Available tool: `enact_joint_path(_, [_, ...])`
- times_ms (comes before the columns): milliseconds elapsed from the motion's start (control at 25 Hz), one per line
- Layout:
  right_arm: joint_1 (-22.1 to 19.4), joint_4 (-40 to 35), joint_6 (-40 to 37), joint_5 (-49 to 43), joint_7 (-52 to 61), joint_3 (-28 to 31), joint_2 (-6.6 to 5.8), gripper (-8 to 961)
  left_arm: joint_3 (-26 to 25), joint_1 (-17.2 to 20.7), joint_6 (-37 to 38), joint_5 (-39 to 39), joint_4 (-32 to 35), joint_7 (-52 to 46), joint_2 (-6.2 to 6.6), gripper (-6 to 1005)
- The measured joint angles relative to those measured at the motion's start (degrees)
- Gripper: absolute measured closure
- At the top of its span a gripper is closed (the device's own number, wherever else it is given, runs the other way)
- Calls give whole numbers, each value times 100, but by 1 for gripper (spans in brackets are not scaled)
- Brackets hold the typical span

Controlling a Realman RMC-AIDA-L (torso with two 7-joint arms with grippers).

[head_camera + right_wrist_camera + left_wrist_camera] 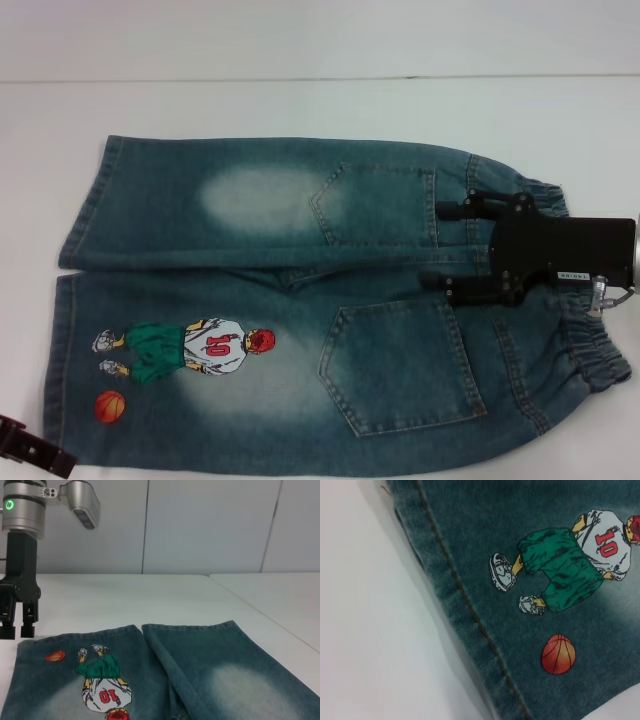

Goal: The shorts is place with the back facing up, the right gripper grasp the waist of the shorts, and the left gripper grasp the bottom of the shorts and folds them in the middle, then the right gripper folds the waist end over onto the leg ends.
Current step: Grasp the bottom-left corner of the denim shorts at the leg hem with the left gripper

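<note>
The denim shorts [380, 190] lie flat with the back pockets up, waist [603, 345] to the right and leg hems [66, 300] to the left. The cartoon player print [195, 350] sits on the nearer leg, and the left wrist view shows it [580, 560] close up beside the stitched hem [465, 605]. My right gripper [433, 246] hovers open over the seat just inside the waistband, fingers pointing toward the legs. My left gripper [35, 450] hangs open off the near corner of the printed leg; the right wrist view shows it [17, 625] above bare table beside the hem.
The white table [300, 100] surrounds the shorts, with a seam and more white table behind. In the right wrist view a table seam [250, 605] runs past the far leg.
</note>
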Motion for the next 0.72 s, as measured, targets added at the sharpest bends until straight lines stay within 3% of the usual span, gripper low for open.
enact_joint_path(720, [-19,0,-8,0,0,0,0,75,164,1,-97,0,-80,-30,-30,203])
